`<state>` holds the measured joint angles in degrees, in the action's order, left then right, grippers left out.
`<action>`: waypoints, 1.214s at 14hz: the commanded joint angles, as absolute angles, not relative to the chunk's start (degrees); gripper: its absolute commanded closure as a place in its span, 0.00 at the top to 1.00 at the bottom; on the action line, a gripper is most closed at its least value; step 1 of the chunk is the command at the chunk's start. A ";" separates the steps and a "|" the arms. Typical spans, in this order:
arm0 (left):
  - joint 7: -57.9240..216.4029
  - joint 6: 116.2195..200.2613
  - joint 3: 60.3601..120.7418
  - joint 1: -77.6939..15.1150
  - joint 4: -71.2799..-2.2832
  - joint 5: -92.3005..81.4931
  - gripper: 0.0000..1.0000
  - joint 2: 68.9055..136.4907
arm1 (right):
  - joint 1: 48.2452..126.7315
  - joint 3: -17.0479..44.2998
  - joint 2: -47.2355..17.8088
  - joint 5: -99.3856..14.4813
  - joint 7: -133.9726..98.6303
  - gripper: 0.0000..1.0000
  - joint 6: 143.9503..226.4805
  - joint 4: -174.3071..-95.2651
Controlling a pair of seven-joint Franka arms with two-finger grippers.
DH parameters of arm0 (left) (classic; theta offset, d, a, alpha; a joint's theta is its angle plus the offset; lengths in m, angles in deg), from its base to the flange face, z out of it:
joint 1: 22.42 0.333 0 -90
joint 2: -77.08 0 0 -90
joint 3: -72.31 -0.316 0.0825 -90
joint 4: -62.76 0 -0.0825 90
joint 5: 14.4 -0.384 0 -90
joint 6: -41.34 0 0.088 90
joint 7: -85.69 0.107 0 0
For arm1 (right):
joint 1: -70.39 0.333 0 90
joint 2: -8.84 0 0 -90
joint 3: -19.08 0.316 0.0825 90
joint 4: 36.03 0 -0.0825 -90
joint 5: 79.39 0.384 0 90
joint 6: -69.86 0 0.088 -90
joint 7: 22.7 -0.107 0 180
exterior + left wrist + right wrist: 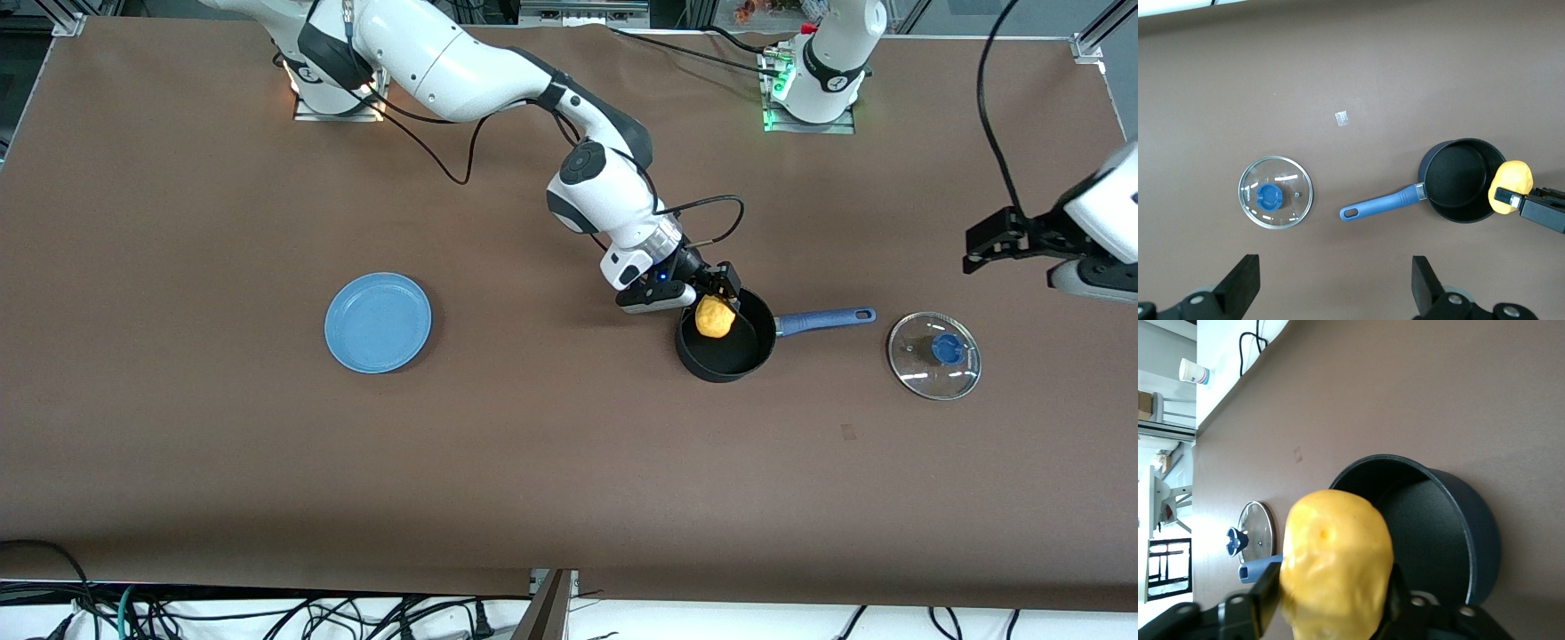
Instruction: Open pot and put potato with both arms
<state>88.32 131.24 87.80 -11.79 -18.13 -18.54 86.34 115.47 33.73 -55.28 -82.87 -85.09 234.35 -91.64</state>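
Potato [714, 317] clamped in right gripper [717, 307] over the open pot [725, 347]; centre it, then release low. Left gripper [1335, 283] waits, fingers apart, above lid [934, 355].

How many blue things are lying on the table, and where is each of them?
3. The blue plate lies toward the right arm's end. The pot's blue handle points at the glass lid, and the lid's blue knob is toward the left arm's end. None seems hidden.
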 commanded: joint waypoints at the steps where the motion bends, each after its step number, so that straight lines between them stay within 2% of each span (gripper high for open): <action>1: 87.01 133.54 79.63 -18.88 -24.68 -17.56 1.00 81.48 | 116.71 33.05 -56.90 -82.64 -84.23 1.00 235.62 -88.85; 4: 86.57 133.19 75.74 -23.03 -26.11 -17.56 1.00 80.33 | 116.01 33.14 -55.51 -82.90 -84.23 1.00 232.04 -88.94; 6: 85.52 133.10 76.00 -23.12 -25.75 -17.56 1.00 80.50 | 114.17 33.22 -52.53 -82.99 -82.31 1.00 219.34 -88.94; 10: 85.51 133.01 76.00 -23.12 -25.75 -17.47 1.00 80.50 | 108.72 33.40 -44.44 -82.64 -74.57 1.00 204.54 -89.55; 15: 85.51 133.01 76.00 -23.21 -25.66 -17.47 1.00 80.51 | 98.10 33.58 -30.91 -82.11 -52.61 1.00 180.38 -99.11; 17: 85.51 132.84 76.00 -23.21 -25.66 -17.47 1.00 80.50 | 93.53 33.58 -24.76 -82.11 -46.99 1.00 175.69 -104.55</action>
